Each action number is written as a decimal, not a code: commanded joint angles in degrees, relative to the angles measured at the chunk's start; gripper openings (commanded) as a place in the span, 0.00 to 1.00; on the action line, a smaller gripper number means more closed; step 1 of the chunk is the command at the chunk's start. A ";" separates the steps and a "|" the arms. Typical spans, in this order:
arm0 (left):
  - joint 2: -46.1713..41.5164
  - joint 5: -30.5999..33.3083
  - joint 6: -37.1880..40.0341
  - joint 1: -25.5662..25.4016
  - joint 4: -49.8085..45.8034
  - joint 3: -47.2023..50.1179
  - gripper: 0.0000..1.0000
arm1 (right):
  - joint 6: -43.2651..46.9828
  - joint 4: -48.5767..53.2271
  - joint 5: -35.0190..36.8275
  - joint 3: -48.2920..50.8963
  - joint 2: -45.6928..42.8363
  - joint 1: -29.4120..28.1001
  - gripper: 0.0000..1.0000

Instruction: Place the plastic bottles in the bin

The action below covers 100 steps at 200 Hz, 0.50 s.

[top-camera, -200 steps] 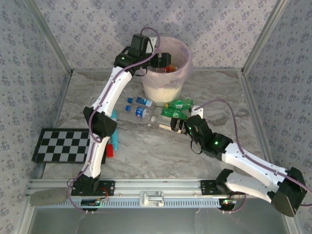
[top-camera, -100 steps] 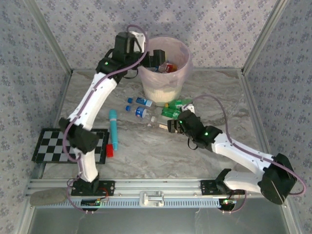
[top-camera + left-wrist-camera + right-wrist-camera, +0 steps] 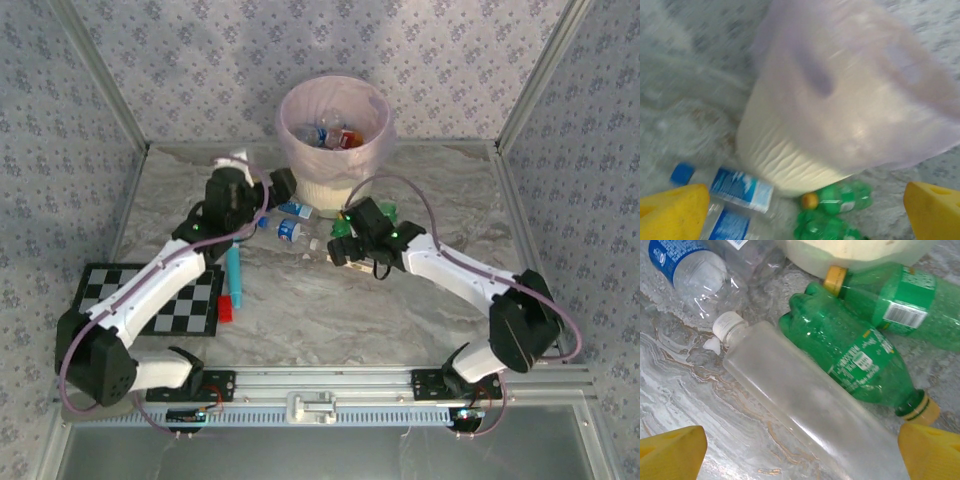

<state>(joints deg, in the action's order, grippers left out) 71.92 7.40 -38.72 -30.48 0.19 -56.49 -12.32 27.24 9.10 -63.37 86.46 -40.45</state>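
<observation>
The right gripper (image 3: 800, 454) hangs, jaws spread, over the clear white-capped bottle (image 3: 805, 410), which lies on the tabletop (image 3: 690, 390) just beside a green bottle (image 3: 855, 360) at the bin's foot. This looks like a pickup, calling for a descent and a squeeze across its body. The left gripper (image 3: 797, 216), jaws spread and empty, faces the bin (image 3: 840, 125); open tabletop lies nearer the arms.

No word, brand or number can be read. In the right wrist view the upper-right green bottle (image 3: 900, 297) carries a barcode on a white patch of its label. The middle green bottle (image 3: 850, 355) has white print too fine to make out, and the blue label (image 3: 670, 255) at upper left shows only a small round white mark.
</observation>
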 commanded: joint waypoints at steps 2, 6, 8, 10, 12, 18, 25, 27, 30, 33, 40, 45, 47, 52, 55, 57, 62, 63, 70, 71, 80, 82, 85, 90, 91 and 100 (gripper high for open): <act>-4.45 5.88 -7.98 0.11 3.83 5.84 1.00 | 4.48 6.04 -2.95 -4.02 3.77 0.51 1.00; -4.80 5.88 -8.42 0.09 3.03 6.79 1.00 | 4.68 6.66 -2.78 -4.41 4.58 0.62 1.00; -4.89 5.74 -8.49 0.12 2.70 7.22 1.00 | 4.72 6.76 -2.78 -4.44 4.72 0.63 1.00; -5.04 5.58 -8.55 0.08 2.36 7.61 1.00 | 4.77 6.90 -2.73 -4.47 5.00 0.70 1.00; -5.17 5.36 -8.52 0.07 2.01 8.01 1.00 | 4.89 6.93 -2.70 -4.48 5.38 0.71 1.00; -5.57 4.56 -8.50 0.08 0.82 8.95 1.00 | 5.25 8.00 -2.53 -5.86 6.37 0.86 1.00; -5.85 3.56 -8.84 0.09 -1.00 9.85 1.00 | 5.52 8.62 -2.30 -6.56 7.29 0.82 1.00; -5.96 3.38 -8.96 0.08 -1.40 10.13 1.00 | 5.54 8.68 -2.15 -6.65 7.53 0.85 1.00; -6.11 2.83 -9.07 -0.01 -1.90 10.64 1.00 | 5.59 8.84 -1.99 -6.79 7.89 0.96 1.00; -6.20 2.39 -9.24 -0.02 -2.32 11.24 1.00 | 5.70 8.95 -1.86 -6.89 8.27 0.98 1.00; -6.58 1.41 -9.73 -0.10 -3.06 12.65 1.00 | 5.89 9.28 -1.78 -7.10 9.11 0.98 1.00; -6.89 1.08 -10.30 -0.22 -3.30 13.74 1.00 | 5.98 9.40 -1.72 -7.20 9.52 0.98 1.00; -7.01 0.92 -10.60 -0.22 -3.36 14.23 1.00 | 6.03 9.49 -1.68 -7.24 9.70 0.98 1.00; -7.37 0.58 -11.29 -0.43 -3.35 15.47 1.00 | 6.07 9.45 -1.65 -7.29 10.19 1.01 1.00; -7.56 0.26 -11.66 -0.52 -3.31 16.20 1.00 | 6.08 9.41 -1.67 -7.29 10.42 1.06 1.00; -7.69 0.14 -11.95 -0.54 -3.27 16.62 1.00 | 6.12 9.41 -1.64 -7.29 10.58 1.07 1.00; -8.04 -0.15 -12.61 -0.66 -3.26 17.71 1.00 | 6.16 9.41 -1.55 -7.29 11.02 1.07 1.00; -8.07 -0.21 -12.74 -0.74 -3.26 17.94 1.00 | 6.16 9.41 -1.54 -7.29 11.10 1.03 1.00; -8.43 -0.33 -13.48 -1.00 -3.26 19.29 1.00 | 6.25 9.32 -1.38 -7.32 11.70 1.05 1.00; -8.44 -0.35 -13.62 -1.04 -3.26 19.43 1.00 | 6.25 9.32 -1.33 -7.35 11.79 1.02 1.00; -8.85 -0.23 -14.45 -1.37 -3.17 20.77 1.00 | 6.42 9.16 -1.07 -7.29 12.52 1.05 1.00; -8.87 -0.18 -14.63 -1.41 -3.17 21.02 1.00 | 6.47 9.15 -0.97 -7.29 12.73 1.04 1.00; -8.92 -0.09 -14.85 -1.51 -3.10 21.33 1.00 | 6.51 9.14 -0.85 -7.37 12.96 1.07 1.00; -8.99 0.11 -15.24 -1.69 -2.94 21.81 1.00 | 6.64 9.14 -0.69 -7.38 13.34 1.07 1.00; -9.03 0.09 -15.33 -1.73 -2.88 21.88 1.00 | 6.62 9.14 -0.64 -7.38 13.45 1.07 1.00; -9.13 0.31 -15.89 -1.94 -2.36 22.37 1.00 | 6.69 9.23 -0.49 -7.53 14.10 1.06 1.00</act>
<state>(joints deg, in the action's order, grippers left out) 64.16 8.19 -51.20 -31.68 -2.52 -35.29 -7.14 34.41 7.70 -68.97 98.67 -39.70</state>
